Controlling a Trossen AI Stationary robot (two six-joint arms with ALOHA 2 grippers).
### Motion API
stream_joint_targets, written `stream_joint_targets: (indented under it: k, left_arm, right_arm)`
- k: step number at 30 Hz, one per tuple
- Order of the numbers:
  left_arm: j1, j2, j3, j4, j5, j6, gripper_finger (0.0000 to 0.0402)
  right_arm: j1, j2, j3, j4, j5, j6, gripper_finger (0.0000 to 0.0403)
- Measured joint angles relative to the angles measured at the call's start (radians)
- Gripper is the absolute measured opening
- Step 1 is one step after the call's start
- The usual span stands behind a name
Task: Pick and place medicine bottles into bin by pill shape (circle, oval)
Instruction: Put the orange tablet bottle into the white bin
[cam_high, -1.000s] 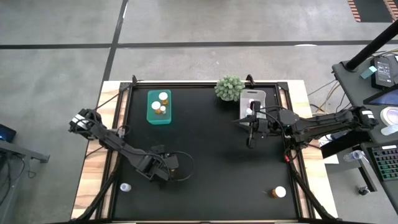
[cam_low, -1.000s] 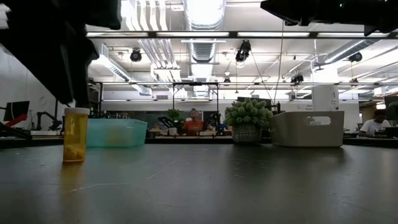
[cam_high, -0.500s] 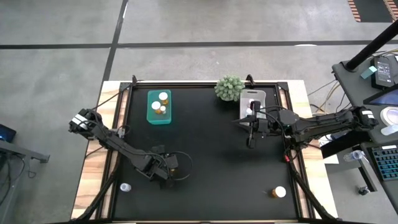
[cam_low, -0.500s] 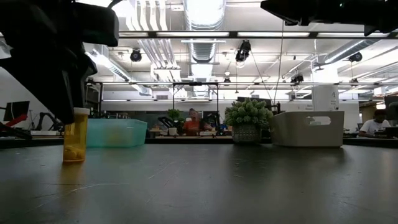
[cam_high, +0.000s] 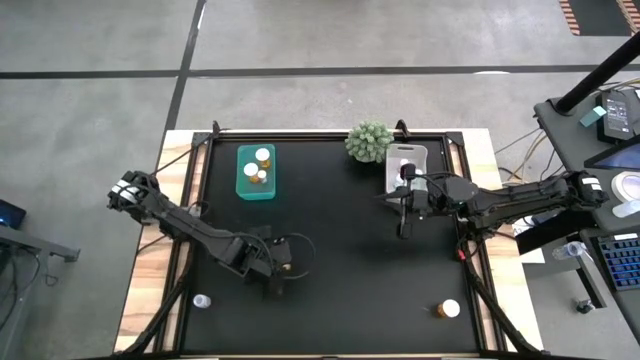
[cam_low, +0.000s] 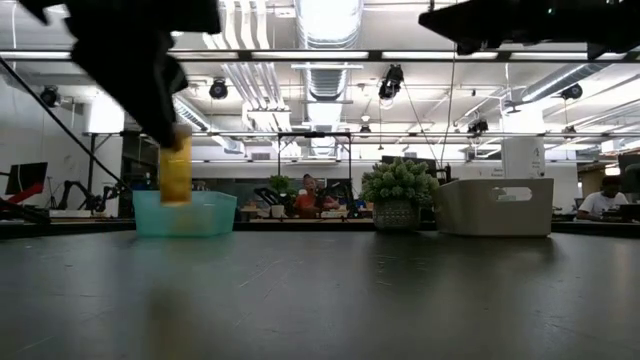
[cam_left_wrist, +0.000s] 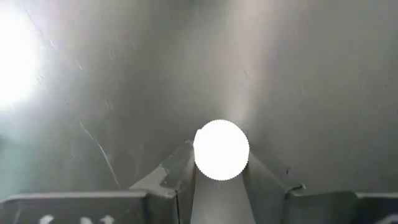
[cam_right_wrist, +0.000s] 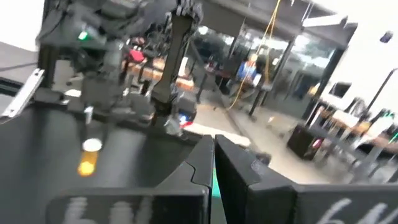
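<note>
Amber medicine bottle (cam_low: 175, 172) is hanging clear above the black table (cam_high: 340, 290), pinched between the fingers of the left gripper (cam_high: 283, 262) near the table's front left. Its white cap (cam_left_wrist: 221, 149) is showing between the two fingers (cam_left_wrist: 163, 177) in the left wrist view. Behind it, a teal bin (cam_high: 256, 172) is holding three bottles. The right gripper (cam_high: 403, 226), fingers pressed together, is waiting beside a grey bin (cam_high: 406, 165).

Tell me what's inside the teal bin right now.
The high view shows three white-capped medicine bottles inside the teal bin. Their caps cover the pills, so pill shape can't be seen.
</note>
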Motion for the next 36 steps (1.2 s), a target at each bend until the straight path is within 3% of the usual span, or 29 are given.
stream_joint_targets:
  k: [5, 11, 21, 26, 36]
  left_arm:
    - [0.076, -0.004, 0.043, 0.029, -0.005, 0.166, 0.0095]
    - [0.151, -0.006, 0.044, 0.186, 0.02, 0.345, 0.0091]
    - [0.16, -0.006, 0.042, 0.28, 0.036, 0.37, 0.0091]
    - [0.162, -0.006, 0.042, 0.294, 0.036, 0.395, 0.0091]
    - [0.164, -0.006, 0.044, 0.305, 0.024, 0.427, 0.009]
  right_arm:
    - [0.011, 0.036, -0.003, -0.112, -0.09, 0.195, 0.0027]
    - [0.066, 0.226, -0.011, -0.077, -0.097, 0.336, 0.0082]
    - [0.082, 0.545, 0.119, 0.001, -0.092, 0.384, 0.0173]
    - [0.099, 0.689, 0.206, 0.095, -0.14, 0.383, 0.0182]
    - [0.101, 0.86, 0.377, 0.095, -0.219, 0.377, 0.0171]
